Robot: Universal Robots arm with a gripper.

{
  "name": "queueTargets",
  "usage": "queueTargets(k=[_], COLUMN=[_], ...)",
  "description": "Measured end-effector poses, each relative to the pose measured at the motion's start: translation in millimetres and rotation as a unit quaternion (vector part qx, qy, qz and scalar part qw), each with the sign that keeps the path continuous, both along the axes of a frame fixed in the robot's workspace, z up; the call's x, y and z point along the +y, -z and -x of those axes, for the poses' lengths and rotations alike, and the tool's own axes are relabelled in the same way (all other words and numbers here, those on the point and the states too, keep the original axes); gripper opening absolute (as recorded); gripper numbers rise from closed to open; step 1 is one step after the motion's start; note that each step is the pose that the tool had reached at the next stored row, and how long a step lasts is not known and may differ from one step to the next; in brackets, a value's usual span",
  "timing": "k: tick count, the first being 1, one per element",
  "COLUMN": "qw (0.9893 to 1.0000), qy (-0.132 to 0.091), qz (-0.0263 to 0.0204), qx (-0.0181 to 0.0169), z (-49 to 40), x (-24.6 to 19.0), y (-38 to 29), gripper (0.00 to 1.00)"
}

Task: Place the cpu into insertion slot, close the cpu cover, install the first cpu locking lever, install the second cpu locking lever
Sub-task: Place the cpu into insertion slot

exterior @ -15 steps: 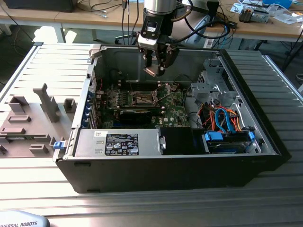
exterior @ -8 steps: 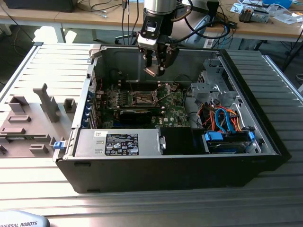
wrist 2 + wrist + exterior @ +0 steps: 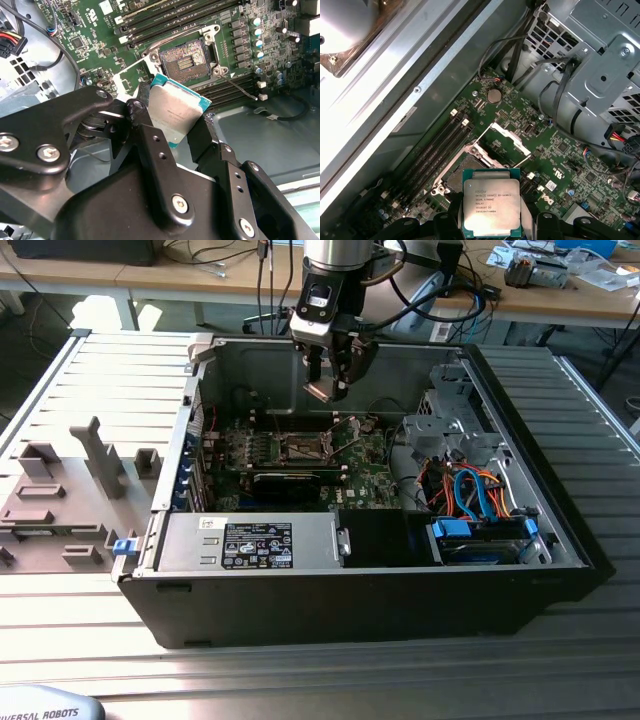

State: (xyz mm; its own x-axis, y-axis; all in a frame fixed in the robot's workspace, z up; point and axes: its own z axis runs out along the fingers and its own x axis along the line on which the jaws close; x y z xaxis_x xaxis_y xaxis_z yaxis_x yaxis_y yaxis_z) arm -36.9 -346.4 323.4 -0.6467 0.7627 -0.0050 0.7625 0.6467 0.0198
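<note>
Clearly the gripper (image 3: 328, 388) is clamped on the cpu (image 3: 321, 391), held above the motherboard (image 3: 300, 465) inside the open computer case (image 3: 560, 540), not yet in the socket (image 3: 300, 447). In the exterior view the chip is a small pale tile, hard to make out. In both wrist views the silver top of the cpu (image 3: 175, 110) shows plainly, pinched at two opposite edges between the black fingers (image 3: 150, 142). In the first wrist view the cpu (image 3: 491, 207) hides part of the socket, whose raised cpu cover (image 3: 507, 136) stands at one edge. The second wrist view shows the socket (image 3: 182, 59) with its contact field bare. The case also holds a power supply (image 3: 250, 540) at its near wall and a drive cage (image 3: 455, 425) with blue cables (image 3: 480, 495).
</note>
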Motion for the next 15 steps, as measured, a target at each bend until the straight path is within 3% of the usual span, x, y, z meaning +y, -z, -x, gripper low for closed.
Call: queueTargets(k=[15], qw=[1.0000], qy=[0.005], qz=[0.0001], qx=[0.0000], z=[0.0], x=[0.0], y=[0.2], gripper=[0.54])
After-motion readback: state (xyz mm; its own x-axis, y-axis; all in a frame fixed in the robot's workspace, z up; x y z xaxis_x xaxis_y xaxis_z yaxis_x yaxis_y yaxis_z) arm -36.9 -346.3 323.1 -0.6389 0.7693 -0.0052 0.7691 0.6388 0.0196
